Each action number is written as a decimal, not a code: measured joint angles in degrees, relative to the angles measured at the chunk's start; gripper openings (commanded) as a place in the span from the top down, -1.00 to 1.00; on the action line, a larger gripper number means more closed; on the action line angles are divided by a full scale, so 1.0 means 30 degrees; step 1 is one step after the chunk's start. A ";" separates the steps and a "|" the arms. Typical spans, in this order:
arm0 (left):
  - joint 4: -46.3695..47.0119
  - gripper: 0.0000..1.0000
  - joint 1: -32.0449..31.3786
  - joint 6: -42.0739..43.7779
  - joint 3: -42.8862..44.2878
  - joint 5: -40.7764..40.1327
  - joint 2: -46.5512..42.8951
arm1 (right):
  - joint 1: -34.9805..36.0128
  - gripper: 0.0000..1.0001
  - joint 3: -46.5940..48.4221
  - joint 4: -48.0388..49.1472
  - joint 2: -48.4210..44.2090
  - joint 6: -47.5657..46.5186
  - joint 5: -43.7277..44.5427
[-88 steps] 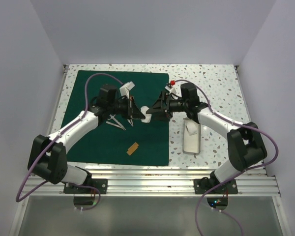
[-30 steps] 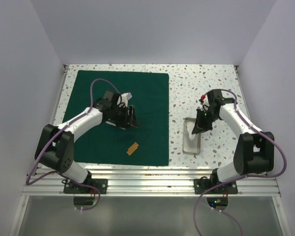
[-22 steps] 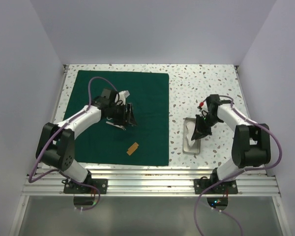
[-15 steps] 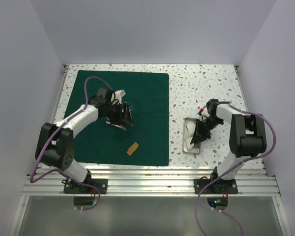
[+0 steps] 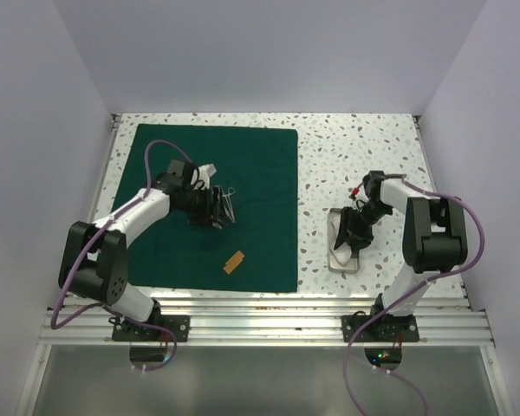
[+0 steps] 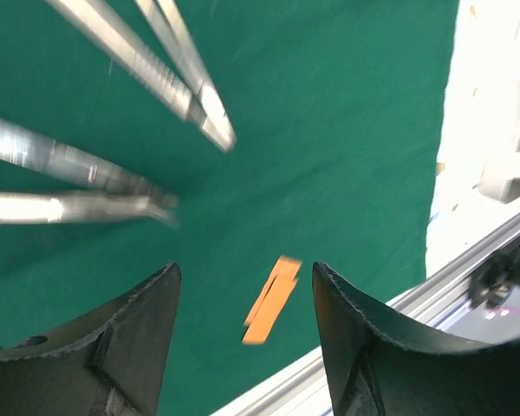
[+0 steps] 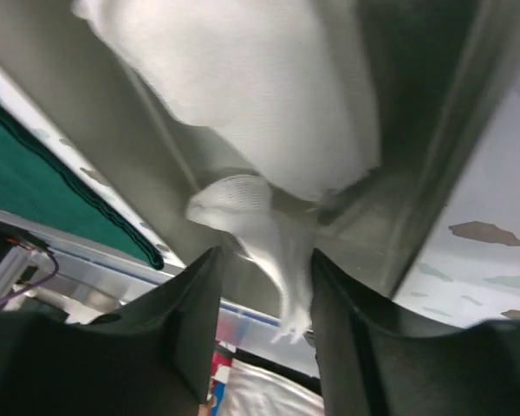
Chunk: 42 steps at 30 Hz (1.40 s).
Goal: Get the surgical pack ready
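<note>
Nearest us runs the aluminium rail (image 5: 269,316). Beyond it the speckled tabletop (image 5: 355,147) carries the green drape (image 5: 260,165), spread flat at left, and the silver tray (image 5: 343,268) at right. Our left gripper (image 6: 243,277) hovers parted and empty over the drape, near the steel instruments (image 6: 87,173). Our right gripper (image 7: 264,260) stands parted, gripping nothing, over white gauze (image 7: 243,87) in the tray. Pale walls (image 5: 260,52) close the back.

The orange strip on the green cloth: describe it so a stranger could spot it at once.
Find the green drape on the left half of the table. Close to its near edge, right of centre, lies a small orange strip, slanted and alone. It is the only orange thing; the instruments farther back are silver.
</note>
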 measured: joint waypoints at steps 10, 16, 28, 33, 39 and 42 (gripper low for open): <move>-0.1617 -0.38 -0.1668 0.0095 -0.2929 -0.2113 -0.2798 | 0.0255 -0.32 0.1086 -0.1042 -0.3315 0.0124 0.1100; -0.2025 -0.31 -0.3162 -0.0889 -0.3643 -0.3286 -0.3614 | 0.0561 0.01 0.0889 -0.1202 -0.4619 0.0248 0.2018; -0.2076 -0.36 -0.4182 -0.1829 -0.3636 -0.4510 -0.3891 | 0.0590 1.00 -0.1282 0.0000 -0.3359 0.1260 0.2594; -0.2062 -0.35 -0.4277 -0.1982 -0.3577 -0.4648 -0.3606 | 0.0590 1.00 -0.1472 0.0583 -0.2011 0.1574 0.3257; -0.2076 -0.36 -0.4284 -0.2120 -0.3577 -0.4750 -0.3585 | 0.0590 0.99 -0.1457 0.0568 -0.1311 0.1836 0.3657; -0.2106 -0.37 -0.4284 -0.2127 -0.3577 -0.4881 -0.3585 | 0.0714 0.97 -0.1362 0.0554 -0.1428 0.1938 0.3650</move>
